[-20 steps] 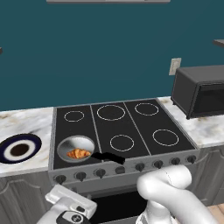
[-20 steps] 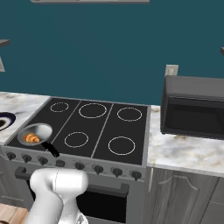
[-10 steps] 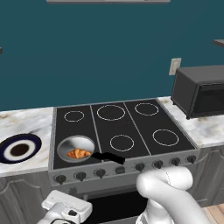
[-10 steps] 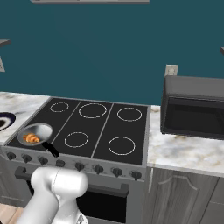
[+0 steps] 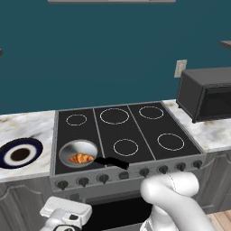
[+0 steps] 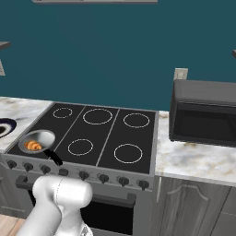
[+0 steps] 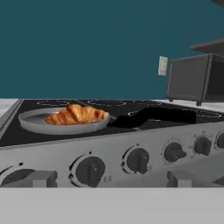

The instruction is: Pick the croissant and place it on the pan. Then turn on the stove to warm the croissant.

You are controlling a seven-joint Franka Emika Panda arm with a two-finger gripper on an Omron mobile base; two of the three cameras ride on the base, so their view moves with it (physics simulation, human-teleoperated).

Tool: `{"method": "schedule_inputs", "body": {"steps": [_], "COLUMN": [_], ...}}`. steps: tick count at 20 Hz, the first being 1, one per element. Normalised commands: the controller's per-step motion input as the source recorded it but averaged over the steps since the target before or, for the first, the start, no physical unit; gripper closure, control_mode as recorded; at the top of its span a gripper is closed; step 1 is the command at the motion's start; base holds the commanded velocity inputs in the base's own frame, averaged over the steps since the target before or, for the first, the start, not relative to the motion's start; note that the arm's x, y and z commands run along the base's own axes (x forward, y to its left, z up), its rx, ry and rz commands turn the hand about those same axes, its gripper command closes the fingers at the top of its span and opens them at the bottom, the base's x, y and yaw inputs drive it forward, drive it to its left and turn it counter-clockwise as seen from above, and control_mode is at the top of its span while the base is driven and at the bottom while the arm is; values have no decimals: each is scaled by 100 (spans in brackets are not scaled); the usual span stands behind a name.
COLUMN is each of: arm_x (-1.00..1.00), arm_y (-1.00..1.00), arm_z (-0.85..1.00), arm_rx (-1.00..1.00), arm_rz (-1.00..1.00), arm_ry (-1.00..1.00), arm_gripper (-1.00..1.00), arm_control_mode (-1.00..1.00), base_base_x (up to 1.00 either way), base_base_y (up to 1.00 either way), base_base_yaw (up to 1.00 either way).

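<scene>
Croissant [image 7: 77, 114] lying inside the pan [image 7: 39, 124], on the front-left burner of the stove [image 5: 135, 131]. Gripper [image 7: 109, 178] low before the knob row [image 7: 138, 160], fingers spread wide, clamping nothing. Blue plate [image 5: 18, 153] left on the counter [image 5: 25, 128], microwave [image 6: 203, 110] right.

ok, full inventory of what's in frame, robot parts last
croissant: 1, golden brown, lying in the pan
pan: 1, silver-grey with black handle, front-left burner of the stove
stove: 1, black glass top, six white rings, grey front panel
knobs: a row, dark, along the front panel
plate: 1, dark blue with white ring, counter left of the stove
microwave: 1, dark, counter right of the stove
wall outlets: 2, pale, teal wall
gripper: 1, jaws open, low before the knobs
</scene>
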Motion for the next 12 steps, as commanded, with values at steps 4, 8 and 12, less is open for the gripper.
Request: {"method": "schedule_inputs", "body": {"steps": [4,8,12], "arm_x": [18,33,40], "arm_y": [0,0,7], "arm_z": [-3,-17,-28], "arm_rx": [0,0,0], "arm_rz": [18,10,1], "arm_ry": [-5,-9,-7], "arm_gripper": [-100,-100,-100], "arm_control_mode": [-100,-100,-100], "base_base_x": [0,0,0], "base_base_y": [0,0,0], "base_base_yaw": [0,0,0]}}
